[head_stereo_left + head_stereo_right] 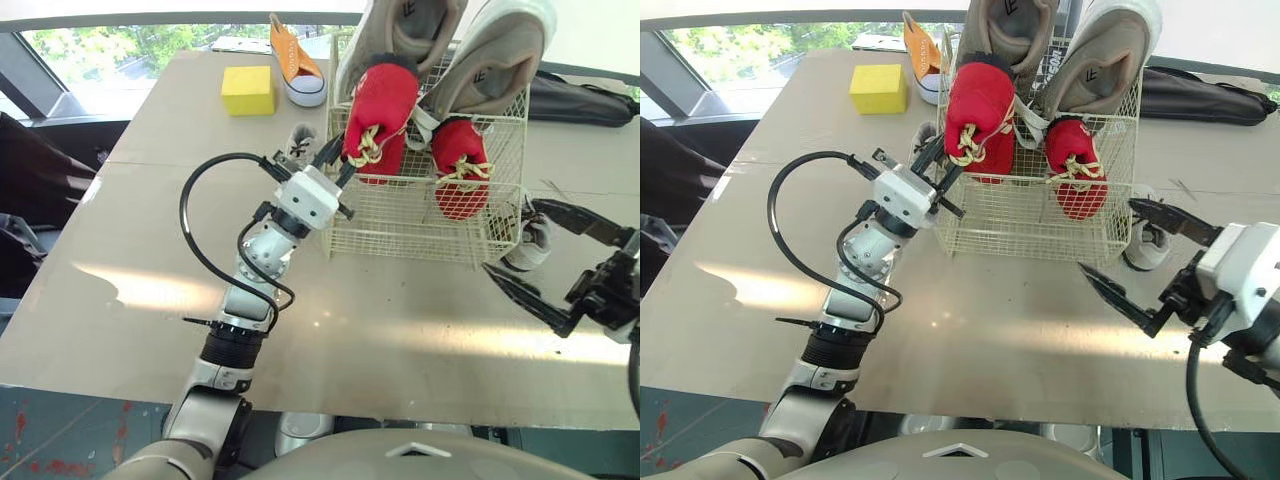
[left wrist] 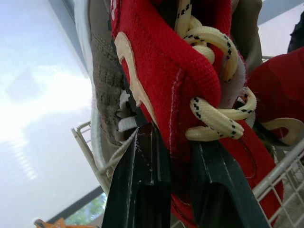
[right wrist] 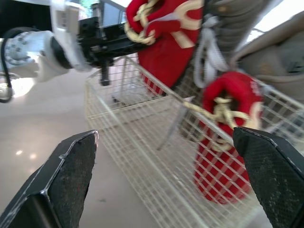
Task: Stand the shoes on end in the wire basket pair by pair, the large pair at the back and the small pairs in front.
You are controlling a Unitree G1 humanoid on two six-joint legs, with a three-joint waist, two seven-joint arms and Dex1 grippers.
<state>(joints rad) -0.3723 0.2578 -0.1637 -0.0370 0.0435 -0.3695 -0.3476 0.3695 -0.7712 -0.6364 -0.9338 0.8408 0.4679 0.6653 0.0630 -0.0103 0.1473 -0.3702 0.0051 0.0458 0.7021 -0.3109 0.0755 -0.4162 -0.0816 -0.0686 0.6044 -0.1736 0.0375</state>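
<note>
Centre frame, the wire basket [image 1: 400, 228] holds the large pair [image 1: 400, 30] behind and the red pair [image 1: 460, 165] in front. The left gripper [image 1: 338, 165] clamps the left red shoe [image 1: 380, 105]; the right gripper [image 1: 1105, 235] gapes empty. An orange shoe [image 1: 293, 60] and grey shoes [image 1: 527, 242] wait outside.

The cream wire basket [image 1: 420, 225] is thin coated metal, faintly glossy. The small red shoes [image 1: 381, 105] are coarse woven cloth with thick cream braided-cord laces [image 2: 213, 118]. The large grey-beige shoes [image 1: 495, 65] look like matt brushed suede, possibly synthetic. The tan tabletop [image 1: 150, 220] is smooth with a soft sheen. The black fingers [image 3: 71, 180] of the right gripper [image 1: 1107, 236] are grainy matt plastic.
</note>
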